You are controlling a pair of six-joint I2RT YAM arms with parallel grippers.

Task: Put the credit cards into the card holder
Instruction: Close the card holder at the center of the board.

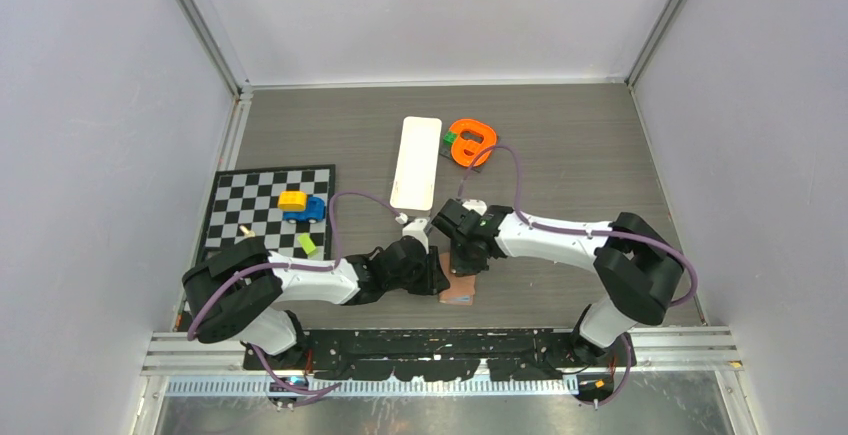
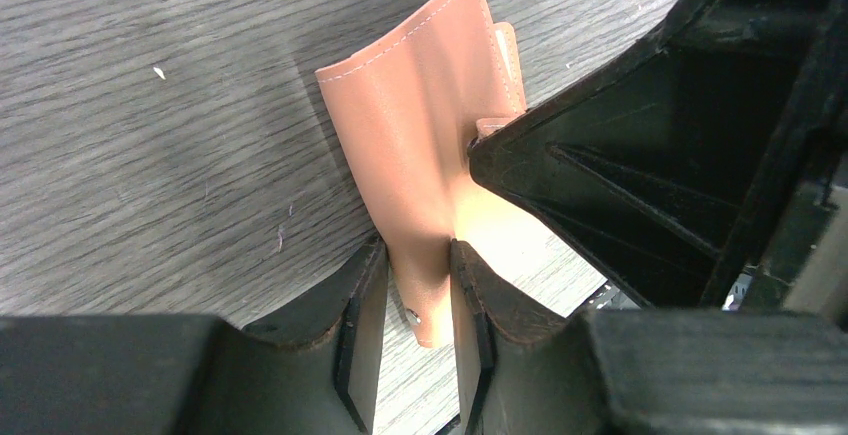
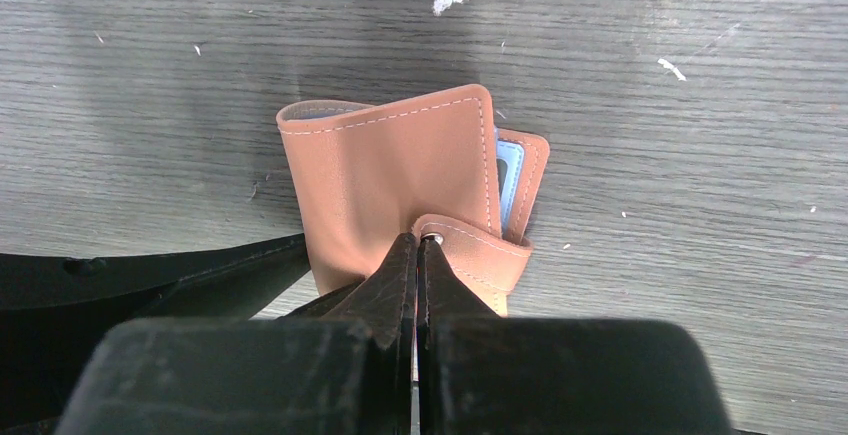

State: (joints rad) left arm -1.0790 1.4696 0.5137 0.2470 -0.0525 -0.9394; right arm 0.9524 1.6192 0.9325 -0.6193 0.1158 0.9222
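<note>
Left wrist view: the card holder (image 2: 420,155), half folded, sits low over the table (image 2: 150,105) near its front middle, its edge clamped in the left gripper (image 2: 418,280). The right gripper (image 3: 417,255), fully closed, touches the snap tab (image 3: 480,250). The left arm (image 1: 300,277) and right arm (image 1: 560,237) bend inward to meet there.

Robotics lab, folks: a closed-in test cell, nothing homely about it.

Plain pale wall panels (image 1: 100,105) box in a grey wood-grain bench (image 1: 560,145), with bare aluminium posts (image 1: 205,25) running up the corners. Along the near edge sits a metal mounting rail (image 1: 440,350) carrying two white-and-black robot arms, the left arm (image 1: 300,277) and the right arm (image 1: 560,237). Purple cables (image 1: 515,170) loop off them in the open, and a black two-finger left tool (image 2: 418,285) and right tool (image 3: 417,255) finish them off. Scattered practice props complete it: a checkerboard mat (image 1: 250,205) with small coloured blocks (image 1: 292,198), a white tray (image 1: 416,163) and an orange plastic piece (image 1: 472,141).
</note>
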